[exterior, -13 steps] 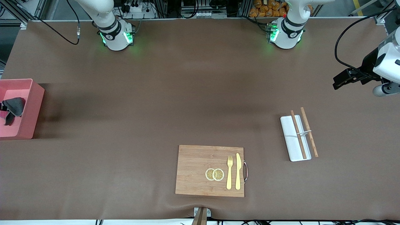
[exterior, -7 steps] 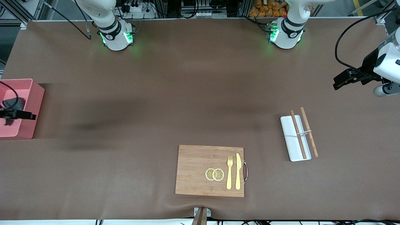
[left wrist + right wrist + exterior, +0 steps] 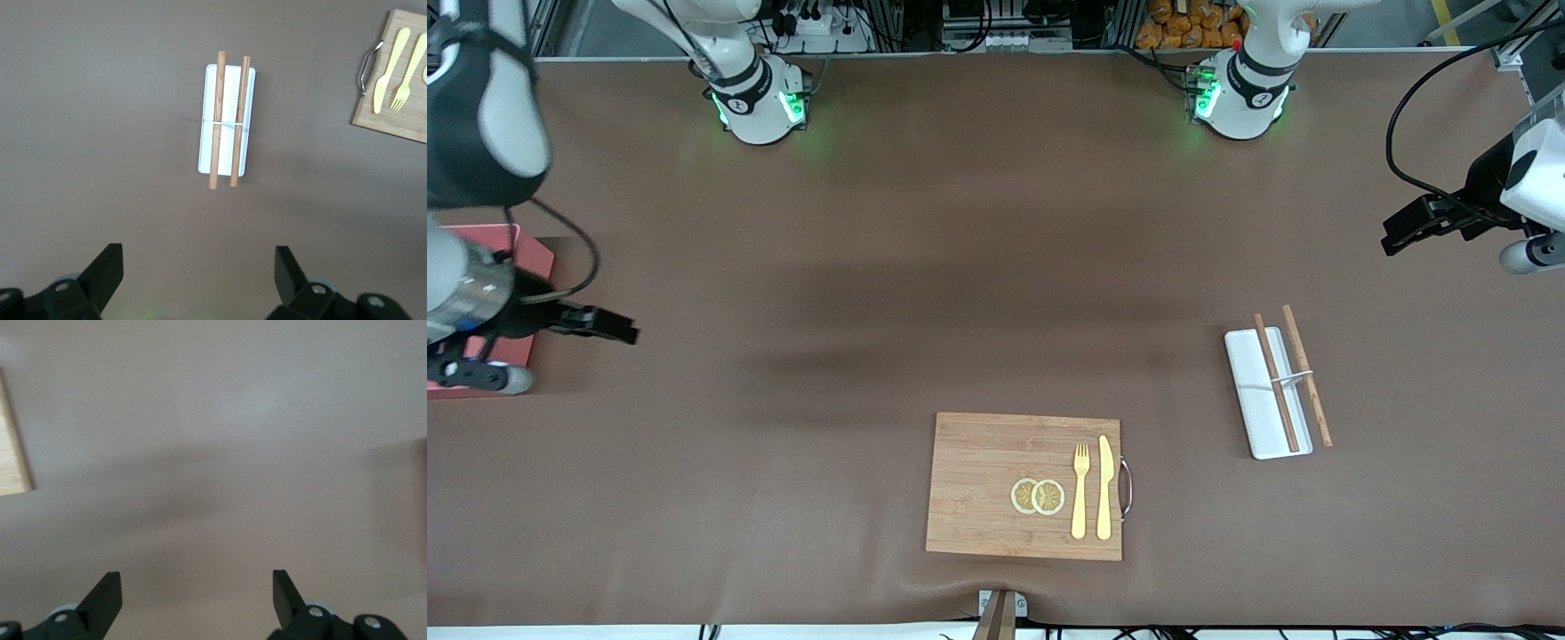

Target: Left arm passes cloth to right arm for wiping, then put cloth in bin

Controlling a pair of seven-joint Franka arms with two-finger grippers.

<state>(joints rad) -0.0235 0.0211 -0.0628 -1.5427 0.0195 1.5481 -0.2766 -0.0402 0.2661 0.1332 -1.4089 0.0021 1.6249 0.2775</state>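
We are holding the right claw [image 3: 615,330] [image 3: 197,603] wide and empty over bare tabletop [image 3: 925,267], at mid-height on the frame edge at the right arm's end, just beside the pink bin [image 3: 529,249]. The right arm is covering most of the bin, so we cannot tell where the cloth is lying. The left claw [image 3: 1400,233] [image 3: 198,280] is hanging idle, spread wide and empty, in the upper part of the frame at the left arm's end, over tabletop near the white tray [image 3: 1249,391] [image 3: 229,93].
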